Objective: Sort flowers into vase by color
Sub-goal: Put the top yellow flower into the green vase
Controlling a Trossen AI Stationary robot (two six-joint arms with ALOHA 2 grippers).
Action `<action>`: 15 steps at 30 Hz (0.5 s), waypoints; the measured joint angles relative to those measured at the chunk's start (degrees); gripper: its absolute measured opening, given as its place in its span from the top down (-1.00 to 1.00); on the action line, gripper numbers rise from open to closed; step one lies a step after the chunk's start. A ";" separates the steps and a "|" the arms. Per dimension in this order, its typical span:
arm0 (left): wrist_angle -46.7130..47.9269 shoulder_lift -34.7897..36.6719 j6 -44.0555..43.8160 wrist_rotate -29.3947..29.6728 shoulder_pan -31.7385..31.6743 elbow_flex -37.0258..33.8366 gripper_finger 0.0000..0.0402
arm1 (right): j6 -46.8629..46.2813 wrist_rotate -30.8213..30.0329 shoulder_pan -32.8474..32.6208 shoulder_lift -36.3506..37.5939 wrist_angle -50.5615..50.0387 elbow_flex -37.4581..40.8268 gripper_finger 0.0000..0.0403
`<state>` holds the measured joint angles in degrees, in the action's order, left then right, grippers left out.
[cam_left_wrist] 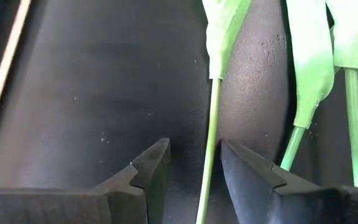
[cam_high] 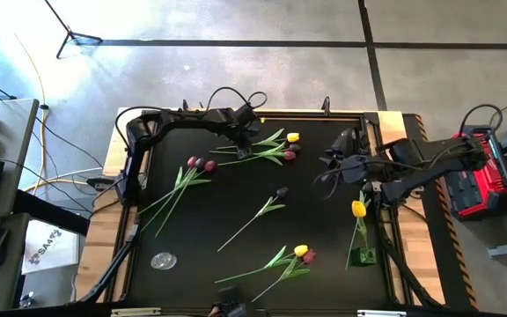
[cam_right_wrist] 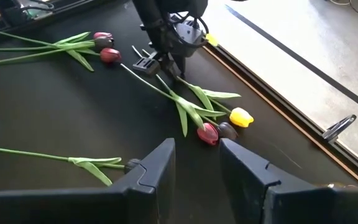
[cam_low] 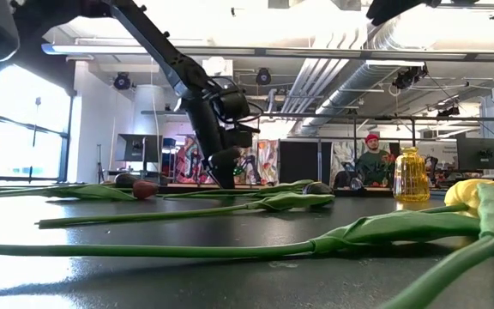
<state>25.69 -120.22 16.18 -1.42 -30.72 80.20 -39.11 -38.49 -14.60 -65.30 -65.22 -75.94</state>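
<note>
Three tulips lie together near the table's far edge, their yellow, dark and pink heads pointing right. In the right wrist view they show as yellow, dark and pink. My left gripper is down at the stem ends of this bunch. It is open, and its fingers stand on either side of one thin green stem without visibly touching it. Which head that stem bears I cannot tell. My right gripper is open and hovers to the right of the bunch.
More tulips lie flat on the black mat: a bunch of two pink and one dark, a dark one, a yellow one by a small green object, and a yellow and pink pair. A clear round piece is near left. A yellow glass vase stands far off.
</note>
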 joint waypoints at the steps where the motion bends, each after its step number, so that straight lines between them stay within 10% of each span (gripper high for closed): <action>1: -0.02 -0.02 -0.02 -0.01 0.00 0.00 0.34 | -0.01 -0.01 -0.14 0.00 -0.07 0.00 0.44; 15: -0.17 0.02 -3.57 1.00 -0.02 -0.09 0.96 | -4.94 -4.00 -2.06 -1.04 -1.85 0.00 0.44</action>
<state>25.52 -120.21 12.61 -0.42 -30.74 80.11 -44.05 -42.50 -16.67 -66.34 -67.07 -75.94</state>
